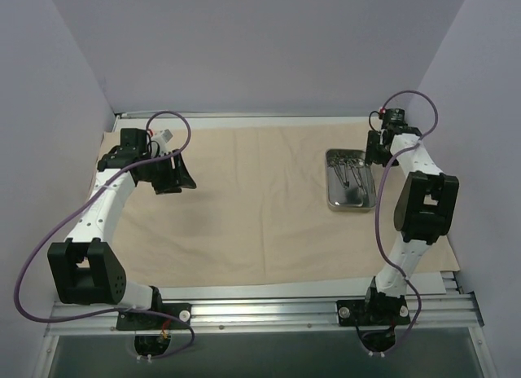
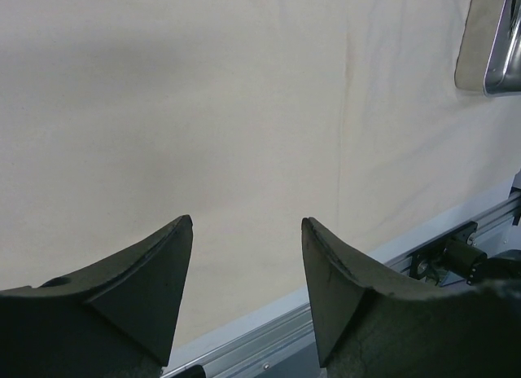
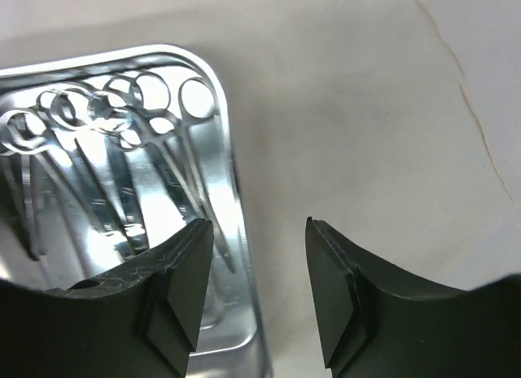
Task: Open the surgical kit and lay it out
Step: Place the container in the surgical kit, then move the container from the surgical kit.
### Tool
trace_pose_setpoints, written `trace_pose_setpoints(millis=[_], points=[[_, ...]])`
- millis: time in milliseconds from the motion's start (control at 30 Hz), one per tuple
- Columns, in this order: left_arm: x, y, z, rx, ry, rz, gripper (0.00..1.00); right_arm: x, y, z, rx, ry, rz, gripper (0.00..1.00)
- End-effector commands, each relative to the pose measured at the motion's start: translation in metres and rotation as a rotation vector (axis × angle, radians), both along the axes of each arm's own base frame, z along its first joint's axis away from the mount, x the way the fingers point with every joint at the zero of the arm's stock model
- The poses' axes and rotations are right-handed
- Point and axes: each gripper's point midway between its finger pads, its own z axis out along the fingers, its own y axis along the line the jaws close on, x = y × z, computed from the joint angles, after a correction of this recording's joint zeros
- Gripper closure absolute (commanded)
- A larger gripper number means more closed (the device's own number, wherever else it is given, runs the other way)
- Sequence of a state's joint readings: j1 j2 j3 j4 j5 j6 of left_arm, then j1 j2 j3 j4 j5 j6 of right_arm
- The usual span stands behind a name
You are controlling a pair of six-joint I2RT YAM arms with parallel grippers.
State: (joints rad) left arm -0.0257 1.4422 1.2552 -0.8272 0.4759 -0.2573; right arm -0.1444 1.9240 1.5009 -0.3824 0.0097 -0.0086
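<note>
Overhead: left gripper (image 1: 172,176) well left of tray (image 1: 350,204), above cloth (image 1: 260,219), fingers parted, empty. Tray sits on cloth's right part, ring-handled instruments (image 1: 351,169) inside. Right gripper (image 1: 376,154) at tray's far right corner, fingers parted over its rim, holding nothing.

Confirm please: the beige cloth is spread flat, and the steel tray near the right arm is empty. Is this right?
Not empty: the steel tray holds ring-handled instruments, as the right wrist view shows. The rest is correct.
</note>
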Motion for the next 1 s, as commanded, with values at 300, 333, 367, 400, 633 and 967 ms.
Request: trace_pose_setpoints(millis=[300,333,367,400,633,967], points=[[0.013,-0.004,0.002,-0.006,0.008,-0.034,0.36,0.054,0.124,-0.019,0.026,0.046,0.154,0.57],[0.014,-0.003,0.001,-0.001,0.01,-0.033,0.36,0.052,0.124,-0.023,0.026,0.053,0.15,0.59],[0.015,-0.003,0.001,0.002,0.011,-0.032,0.36,0.052,0.121,-0.024,0.013,0.054,0.141,0.6],[0.014,-0.003,0.0,0.001,0.021,-0.031,0.36,0.053,0.121,-0.023,0.012,0.045,0.142,0.62],[0.016,-0.004,-0.006,-0.007,0.037,-0.028,0.36,0.047,0.118,0.001,0.013,-0.032,0.145,0.71],[0.02,-0.004,-0.008,-0.01,0.044,-0.026,0.36,0.039,0.105,0.036,0.033,-0.084,0.126,0.65]])
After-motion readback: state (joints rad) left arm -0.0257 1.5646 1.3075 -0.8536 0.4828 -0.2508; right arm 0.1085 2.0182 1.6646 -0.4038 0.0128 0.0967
